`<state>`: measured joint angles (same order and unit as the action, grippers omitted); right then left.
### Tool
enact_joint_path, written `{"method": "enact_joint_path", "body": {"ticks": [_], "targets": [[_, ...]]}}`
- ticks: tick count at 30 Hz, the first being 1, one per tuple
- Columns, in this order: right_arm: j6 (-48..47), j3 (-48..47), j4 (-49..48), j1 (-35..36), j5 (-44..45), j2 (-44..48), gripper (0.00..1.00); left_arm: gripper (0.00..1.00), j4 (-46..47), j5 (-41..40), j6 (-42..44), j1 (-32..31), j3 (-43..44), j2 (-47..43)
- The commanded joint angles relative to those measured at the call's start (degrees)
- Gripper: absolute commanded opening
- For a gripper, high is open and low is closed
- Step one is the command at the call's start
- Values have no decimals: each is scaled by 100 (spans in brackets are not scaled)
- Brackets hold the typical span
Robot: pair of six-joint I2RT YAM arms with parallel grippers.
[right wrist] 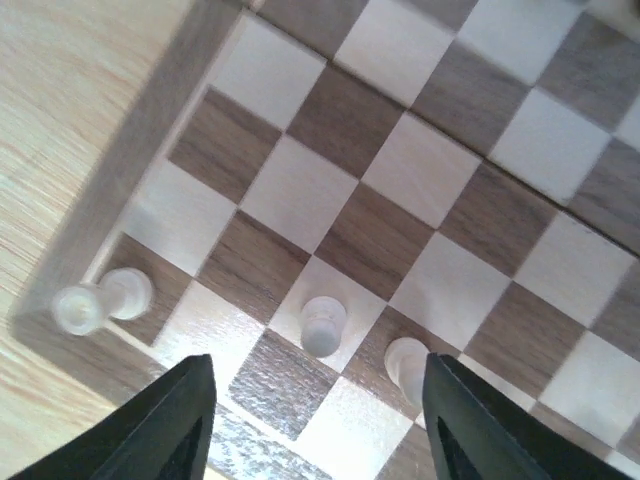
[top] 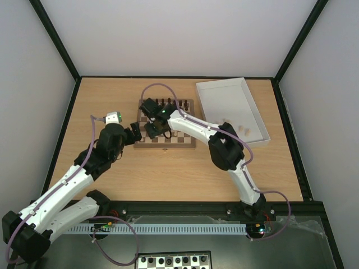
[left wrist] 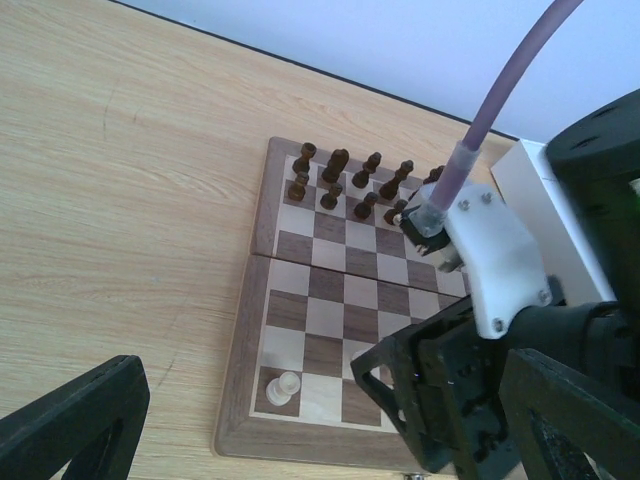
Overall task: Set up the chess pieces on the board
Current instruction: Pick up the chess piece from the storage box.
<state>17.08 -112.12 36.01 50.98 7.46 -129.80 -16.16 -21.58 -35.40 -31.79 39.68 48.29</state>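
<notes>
The wooden board [top: 185, 141] lies mid-table, with dark pieces [top: 168, 102] along its far rows. My right gripper [top: 155, 130] hovers open and empty over the board's near-left part. In the right wrist view its fingers [right wrist: 190, 420] straddle a cream pawn [right wrist: 323, 325], with a second cream piece [right wrist: 405, 365] beside it and a third [right wrist: 100, 300] on the corner square. My left gripper [top: 136, 130] is open and empty beside the board's left edge. Its view shows the board [left wrist: 235, 300], the corner cream piece [left wrist: 287, 385] and the right gripper [left wrist: 450, 400].
A white tray [top: 224, 89] at the back right holds a few cream pieces [top: 242, 130]. A black-and-white checkered board [top: 174, 260] lies below the table's near edge. Dark pieces [left wrist: 340, 175] stand on the board's far rows.
</notes>
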Motion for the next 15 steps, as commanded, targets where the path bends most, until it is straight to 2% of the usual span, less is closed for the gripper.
{"method": "enact_joint_path", "body": {"ticks": [1, 2, 6, 9, 13, 15], "targets": [[-92, -208, 249, 30, 242, 765, 80, 100, 20, 49, 4, 33, 247, 20], [-105, -182, 261, 29, 336, 868, 98, 99, 48, 92, 17, 35, 292, 57], [-86, 251, 173, -175, 656, 1369, 99, 99, 184, 277, 102, 33, 440, 269], [87, 972, -128, -663, 405, 1911, 99, 99, 375, 459, 170, 33, 491, 430], [321, 1918, -405, -1419, 555, 2535, 99, 100, 462, 783, 221, 33, 624, 716], [436, 2109, -339, -1759, 631, 2701, 94, 99, 422, 1023, 203, 36, 715, 926]]}}
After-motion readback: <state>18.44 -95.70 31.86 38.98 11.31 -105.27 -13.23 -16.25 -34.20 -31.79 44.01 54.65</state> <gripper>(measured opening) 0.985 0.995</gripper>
